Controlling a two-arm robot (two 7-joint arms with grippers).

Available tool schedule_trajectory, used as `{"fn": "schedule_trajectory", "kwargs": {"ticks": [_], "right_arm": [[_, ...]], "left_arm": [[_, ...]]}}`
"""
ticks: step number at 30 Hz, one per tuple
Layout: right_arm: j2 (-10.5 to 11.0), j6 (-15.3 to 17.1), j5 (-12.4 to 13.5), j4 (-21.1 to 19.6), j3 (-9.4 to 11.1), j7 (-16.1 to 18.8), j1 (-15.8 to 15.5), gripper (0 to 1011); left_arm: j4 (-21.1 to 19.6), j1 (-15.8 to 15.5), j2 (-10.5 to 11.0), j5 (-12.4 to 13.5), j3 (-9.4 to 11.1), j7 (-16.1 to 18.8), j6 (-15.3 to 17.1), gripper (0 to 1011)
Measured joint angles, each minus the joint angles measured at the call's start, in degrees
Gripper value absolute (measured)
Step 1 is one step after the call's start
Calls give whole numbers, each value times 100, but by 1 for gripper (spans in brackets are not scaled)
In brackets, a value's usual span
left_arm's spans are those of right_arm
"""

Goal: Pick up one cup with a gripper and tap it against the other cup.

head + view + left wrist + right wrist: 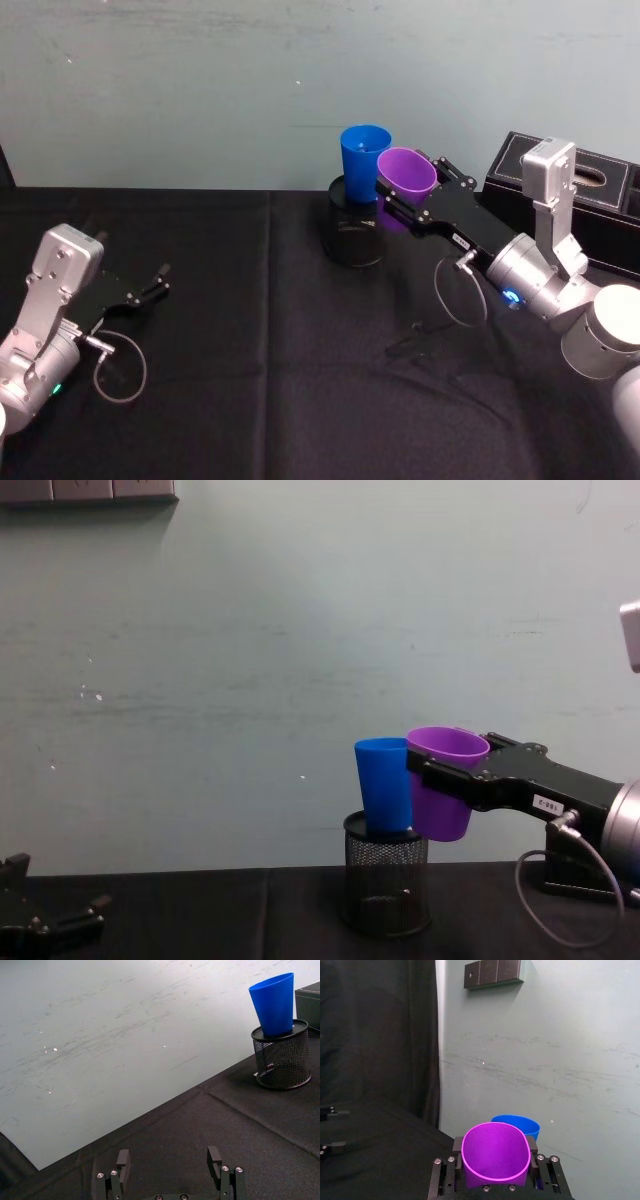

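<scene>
My right gripper (408, 196) is shut on the purple cup (406, 179), holding it upright in the air. The purple cup (443, 793) sits right beside the blue cup (384, 785), and their sides look in contact. The blue cup (364, 165) stands upright on the black wire-mesh holder (352, 235). In the right wrist view the purple cup (495, 1161) is squeezed between the fingers, with the blue cup (520, 1127) just behind it. My left gripper (170, 1161) rests open low over the cloth at the left, and from there the blue cup (273, 1004) shows far off.
A black cloth (250, 380) covers the table. A black box (600, 195) stands at the back right behind my right arm. A pale wall (200, 90) rises just behind the mesh holder.
</scene>
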Motion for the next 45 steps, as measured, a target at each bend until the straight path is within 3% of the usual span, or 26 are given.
{"fn": "schedule_trajectory", "kwargs": {"ticks": [17, 45], "right_arm": [[299, 285, 102, -983, -25, -253, -688, 723], [276, 267, 90, -916, -24, -238, -639, 724]], "left_arm": [[0, 0, 0, 0, 0, 0, 0, 1011], [0, 0, 0, 0, 0, 0, 0, 1011]]}}
